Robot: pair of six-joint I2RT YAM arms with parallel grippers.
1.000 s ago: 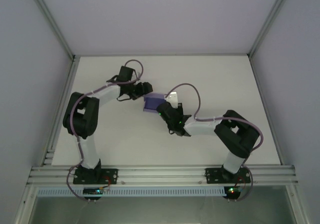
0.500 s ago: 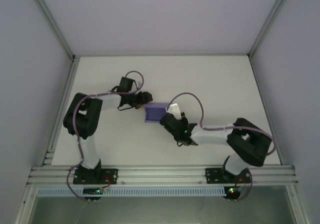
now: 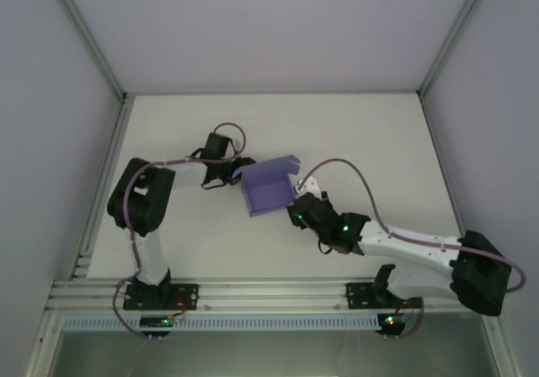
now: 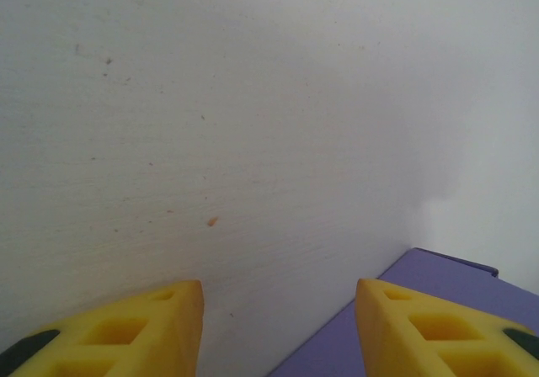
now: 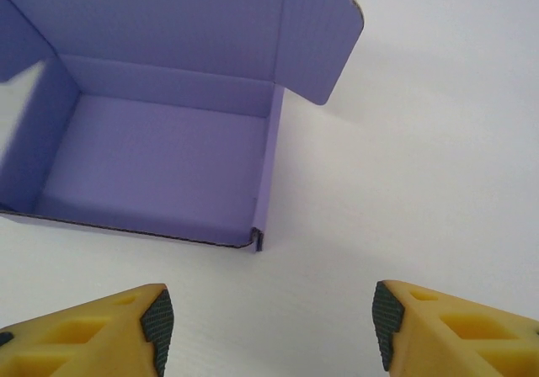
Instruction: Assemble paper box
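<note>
The lilac-purple paper box (image 3: 269, 191) lies open on the white table, walls folded up and its lid flap raised at the far right. In the right wrist view the paper box (image 5: 160, 162) shows its hollow inside, with a lid flap (image 5: 316, 32) standing above the right wall. My right gripper (image 3: 301, 211) sits just to the right of the box's near right corner, open (image 5: 269, 322), nothing between its fingers. My left gripper (image 3: 244, 169) is at the box's far left corner, open (image 4: 280, 314); the right finger (image 4: 438, 331) overlaps a purple edge (image 4: 438, 272).
White table (image 3: 362, 141) enclosed by pale walls and aluminium posts. The right arm (image 3: 421, 246) stretches low across the near right of the table; the left arm (image 3: 139, 192) is folded at the left. A metal rail (image 3: 269, 293) runs along the near edge.
The box has opened out, its lid flap now raised. The right gripper drew back toward the near right and the right arm stretched out low. The left gripper shifted slightly nearer.
</note>
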